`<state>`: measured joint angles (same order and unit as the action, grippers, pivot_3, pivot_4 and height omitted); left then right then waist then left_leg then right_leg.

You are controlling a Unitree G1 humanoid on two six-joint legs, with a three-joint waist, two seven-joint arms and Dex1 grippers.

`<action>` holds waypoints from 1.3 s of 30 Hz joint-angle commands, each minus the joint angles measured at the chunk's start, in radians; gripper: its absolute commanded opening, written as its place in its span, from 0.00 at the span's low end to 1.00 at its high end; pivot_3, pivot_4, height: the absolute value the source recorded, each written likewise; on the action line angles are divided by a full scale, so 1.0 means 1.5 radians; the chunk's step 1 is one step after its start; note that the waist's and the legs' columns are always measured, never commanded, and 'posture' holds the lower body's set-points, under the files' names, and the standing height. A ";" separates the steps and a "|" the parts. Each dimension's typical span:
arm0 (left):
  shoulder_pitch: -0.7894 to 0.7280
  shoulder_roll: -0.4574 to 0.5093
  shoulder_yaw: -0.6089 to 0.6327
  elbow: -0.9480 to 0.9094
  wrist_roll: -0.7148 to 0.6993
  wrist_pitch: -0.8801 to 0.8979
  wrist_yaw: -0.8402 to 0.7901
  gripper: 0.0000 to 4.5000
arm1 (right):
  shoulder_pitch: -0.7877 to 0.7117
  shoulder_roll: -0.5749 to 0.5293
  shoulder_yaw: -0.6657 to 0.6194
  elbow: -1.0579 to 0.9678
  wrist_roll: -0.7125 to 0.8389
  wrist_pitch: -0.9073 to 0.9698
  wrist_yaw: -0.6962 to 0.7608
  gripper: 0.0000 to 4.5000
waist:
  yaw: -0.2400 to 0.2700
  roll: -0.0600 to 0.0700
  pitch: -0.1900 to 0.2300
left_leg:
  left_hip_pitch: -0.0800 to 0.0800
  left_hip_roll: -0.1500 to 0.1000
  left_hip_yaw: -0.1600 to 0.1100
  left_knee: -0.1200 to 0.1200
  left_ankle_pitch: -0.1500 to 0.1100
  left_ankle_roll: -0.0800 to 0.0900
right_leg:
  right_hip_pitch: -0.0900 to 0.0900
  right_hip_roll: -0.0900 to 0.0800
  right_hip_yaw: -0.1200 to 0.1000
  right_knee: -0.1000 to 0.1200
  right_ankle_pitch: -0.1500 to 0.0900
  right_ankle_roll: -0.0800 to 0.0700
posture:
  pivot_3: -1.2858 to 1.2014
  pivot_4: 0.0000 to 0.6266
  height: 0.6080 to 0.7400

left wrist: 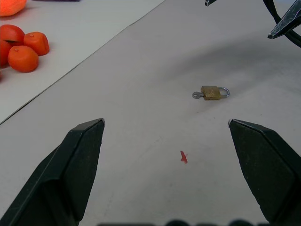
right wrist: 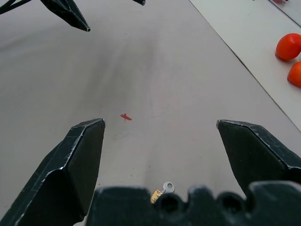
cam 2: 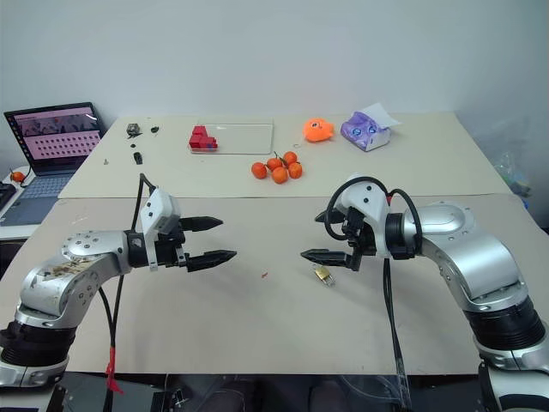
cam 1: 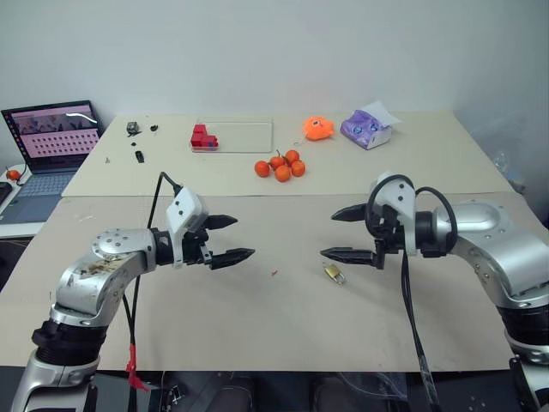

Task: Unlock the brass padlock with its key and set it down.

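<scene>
The brass padlock (left wrist: 212, 92) lies flat on the matte grey table (cam 1: 257, 318) — thin silver shackle one end, small round-headed key (left wrist: 197, 95) in the other. Both the left gripper (cam 1: 232, 239) and right gripper (cam 1: 343, 233) hover empty, tapered black fingers spread wide.

Both arms reached forward from the sides, elbows bent, forearms angled inward so that the two grippers faced each other across a wide gap. The left gripper (cam 1: 232, 239) pointed toward the right and slightly down, its jaws spread wide and holding nothing. The right gripper (cam 1: 347, 233) pointed toward the left and tilted down, jaws likewise spread wide and empty.
</scene>
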<state>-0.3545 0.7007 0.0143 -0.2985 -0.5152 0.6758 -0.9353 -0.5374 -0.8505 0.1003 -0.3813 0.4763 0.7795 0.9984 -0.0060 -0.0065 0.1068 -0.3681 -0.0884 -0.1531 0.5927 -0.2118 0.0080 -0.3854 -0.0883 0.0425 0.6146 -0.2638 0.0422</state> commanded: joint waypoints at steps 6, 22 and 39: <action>-0.080 -0.004 0.020 0.058 -0.037 -0.005 -0.045 1.00 | 0.011 0.004 -0.059 -0.060 0.067 0.077 -0.036 1.00 | 0.003 0.000 0.000 | 0.000 0.000 0.000 0.000 0.000 0.000 | 0.000 0.000 0.000 0.000 0.000 0.000 | 0.52 0.24 1.00; -0.300 -0.040 -0.146 0.286 0.036 -0.117 -0.297 1.00 | 0.189 0.153 -0.064 -0.181 -0.026 0.141 -0.394 1.00 | 0.001 0.000 0.000 | 0.000 0.000 0.001 0.003 0.001 -0.001 | -0.001 0.001 -0.001 0.006 0.000 0.000 | 0.52 0.24 1.00; -0.342 -0.032 -0.166 0.370 0.119 -0.193 -0.394 1.00 | 0.303 0.316 -0.005 -0.139 -0.157 0.063 -0.531 1.00 | -0.011 0.000 -0.001 | 0.001 0.000 0.001 0.004 0.001 -0.001 | -0.001 0.004 0.000 0.008 0.000 0.000 | 0.52 0.24 1.00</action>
<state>-0.8412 0.6373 -0.2573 0.2782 -0.3369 0.3864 -1.5165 -0.0803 -0.3827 0.0961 -0.5548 0.2488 0.9079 0.2057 -0.0231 -0.0065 0.1058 -0.3668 -0.0875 -0.1520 0.5986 -0.2105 0.0067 -0.3865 -0.0821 0.0419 0.6269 -0.2635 0.0419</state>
